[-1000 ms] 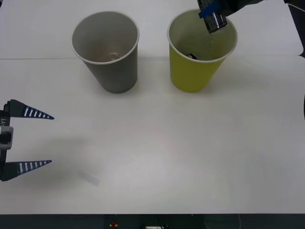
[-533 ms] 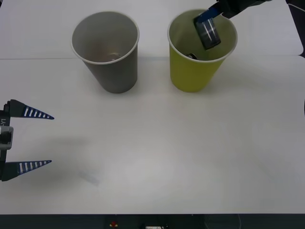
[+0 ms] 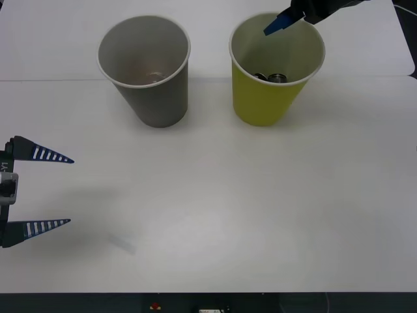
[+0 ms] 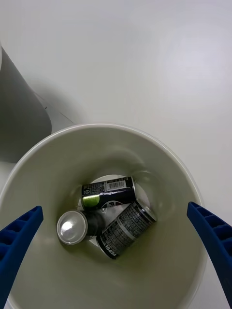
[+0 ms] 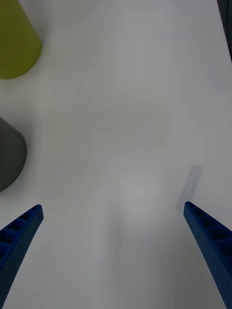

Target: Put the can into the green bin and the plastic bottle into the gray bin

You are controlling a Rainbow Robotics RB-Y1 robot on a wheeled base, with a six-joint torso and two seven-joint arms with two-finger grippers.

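The green bin point(image 3: 264, 99) stands at the table's back right, the gray bin point(image 3: 156, 98) to its left. My right gripper point(image 3: 287, 19) hangs open over the green bin's far rim, holding nothing. In the right wrist view the open gripper point(image 4: 113, 208) looks straight down into the green bin point(image 4: 159, 145), where three cans lie on the bottom, among them a gray patterned can point(image 4: 126, 229); a can top point(image 3: 279, 78) also shows from the front. My left gripper point(image 3: 70, 191) rests open at the near left. The plastic bottle is out of view.
The gray bin point(image 4: 19, 116) stands close beside the green one with a narrow gap between them. From the left wrist, both bins point(image 5: 14, 43) point(image 5: 9, 154) sit far off across bare white table point(image 5: 125, 145). A faint smudge point(image 3: 122, 242) marks the near left.
The right gripper opened above the green bin and the can it held dropped to the bottom. The left arm stayed still.
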